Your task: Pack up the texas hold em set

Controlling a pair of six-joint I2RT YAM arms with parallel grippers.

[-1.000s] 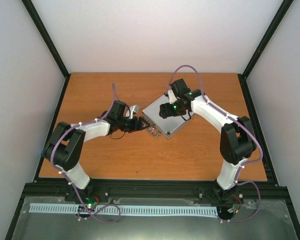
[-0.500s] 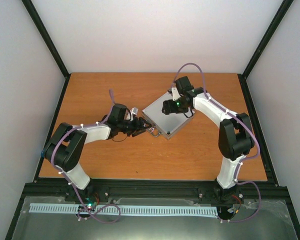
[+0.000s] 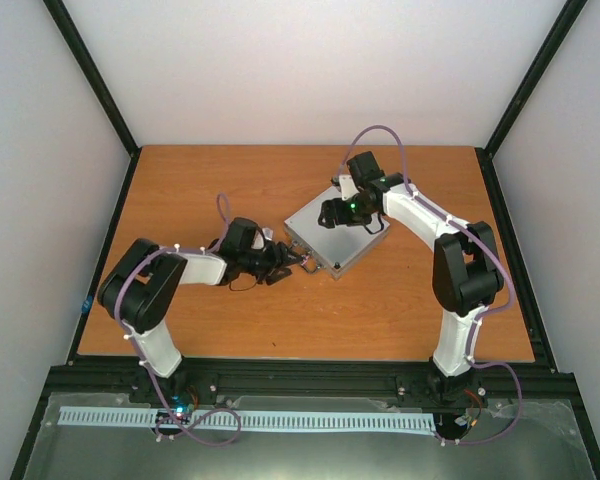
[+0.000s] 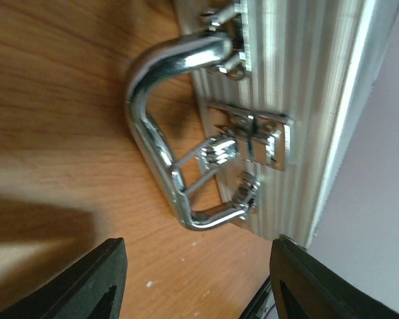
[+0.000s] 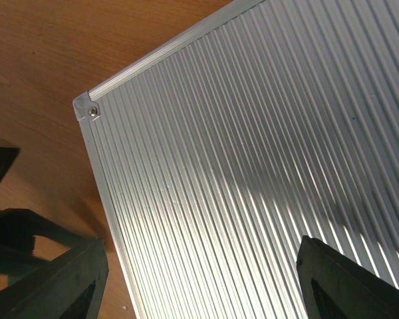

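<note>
The silver aluminium case (image 3: 338, 240) lies shut on the wooden table, turned at an angle. Its metal handle (image 4: 161, 136) and a latch (image 4: 253, 136) on the front side fill the left wrist view. My left gripper (image 3: 286, 263) is open and empty, low on the table just short of the handle, which lies beyond its fingertips (image 4: 86, 279). My right gripper (image 3: 329, 214) is open and empty over the ribbed lid (image 5: 253, 166), near its left corner. The chips, card pack, discs and triangle are out of view.
The orange-brown wooden table (image 3: 200, 190) is walled by white panels at the back and sides, with black frame rails along its edges. The left arm's dark gripper parts show at the left edge of the right wrist view (image 5: 6, 232).
My left gripper has shifted slightly nearer and lower beside the case's handle side, its arm folding in. My right gripper has moved a little toward the lid's back left.
</note>
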